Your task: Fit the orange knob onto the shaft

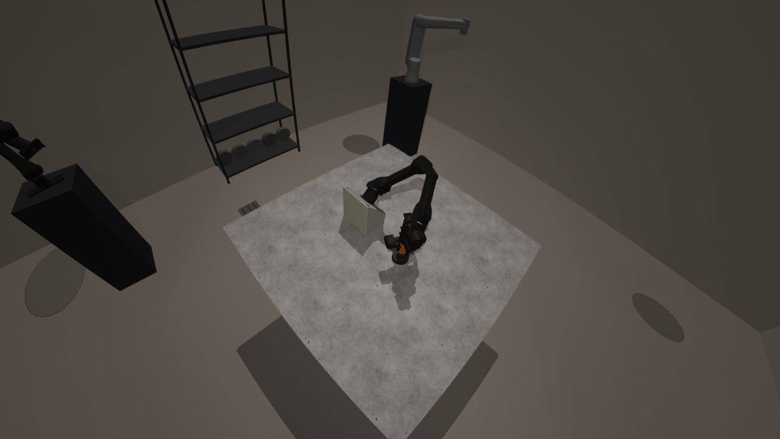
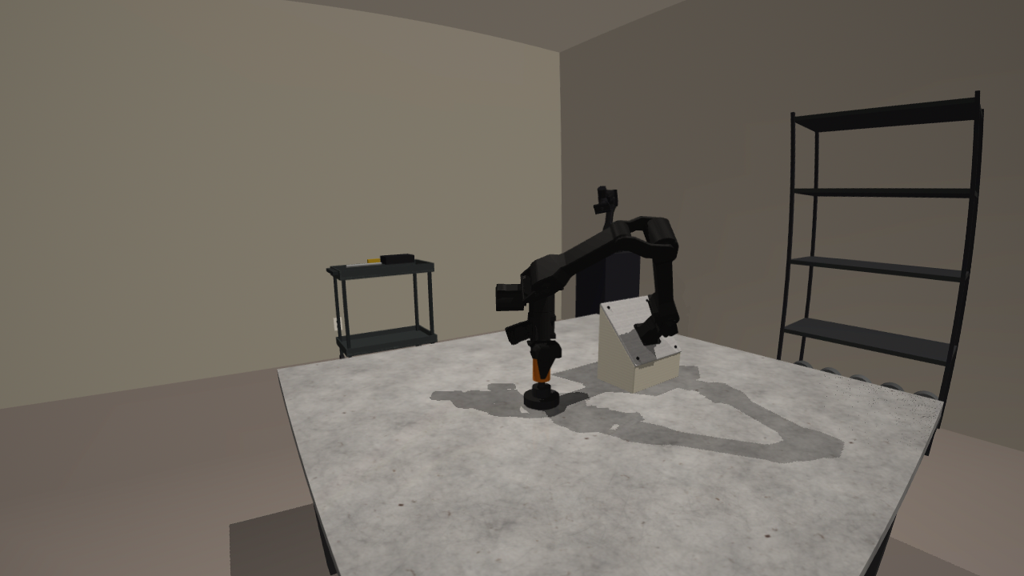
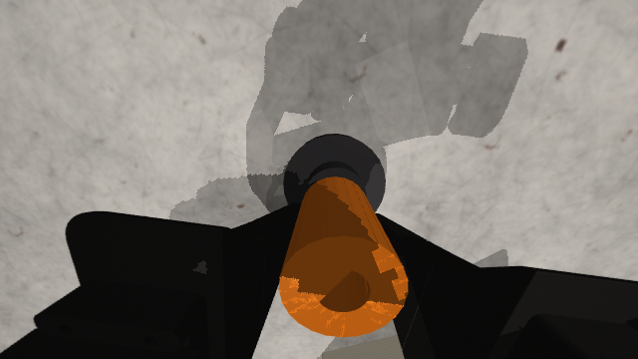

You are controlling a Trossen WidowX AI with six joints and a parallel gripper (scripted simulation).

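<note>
My gripper [image 3: 335, 215] is shut on the orange knob [image 1: 401, 250] [image 2: 537, 370] [image 3: 334, 214], one black finger on each side of it. The knob is upright. Its top face and a D-shaped recess show in the wrist view. The round black pedestal [image 1: 400, 261] [image 2: 541, 401] [image 3: 334, 149] stands on the table right below the knob. The knob's lower end is above the pedestal's wide base, at its narrower raised part. The shaft and its flat side are hidden, and I cannot tell whether the shaft is inside the knob's hole.
A cream box with a sloped panel [image 1: 355, 213] [image 2: 615, 358] stands beside the pedestal on the grey table [image 1: 381, 355] [image 2: 573, 501]. The arm's base is at the sloped panel, and the arm [image 1: 428, 191] [image 2: 583, 259] arches over to the pedestal.
</note>
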